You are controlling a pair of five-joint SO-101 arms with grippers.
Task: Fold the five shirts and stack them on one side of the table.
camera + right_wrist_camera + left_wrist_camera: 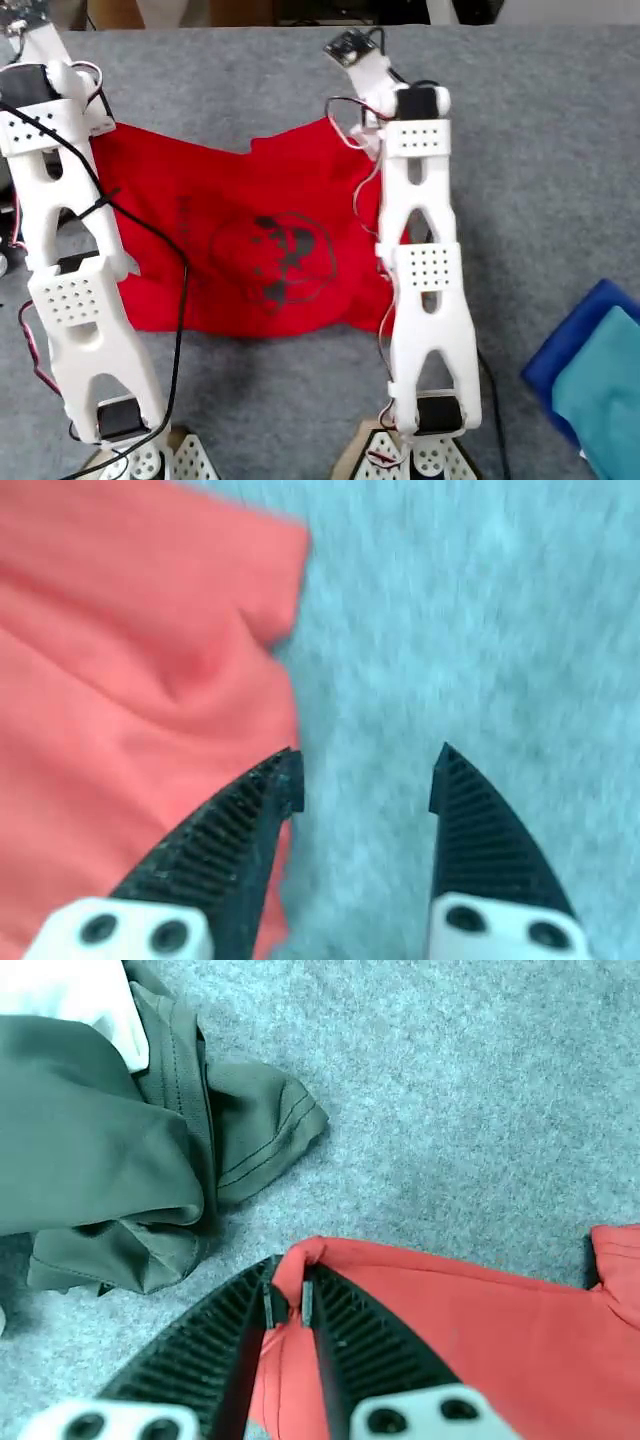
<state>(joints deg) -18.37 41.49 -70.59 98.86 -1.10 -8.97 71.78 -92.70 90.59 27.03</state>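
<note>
Here the left gripper [286,1302] pinches a corner of the red shirt [470,1340], likely to lift it for folding; the right gripper [365,778] hangs spread astride another edge, poised to grip.

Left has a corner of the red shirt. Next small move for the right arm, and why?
Probably close the right end effector on the red shirt: it is open, one finger over the shirt's edge, while the left end effector pinches its corner.
</note>
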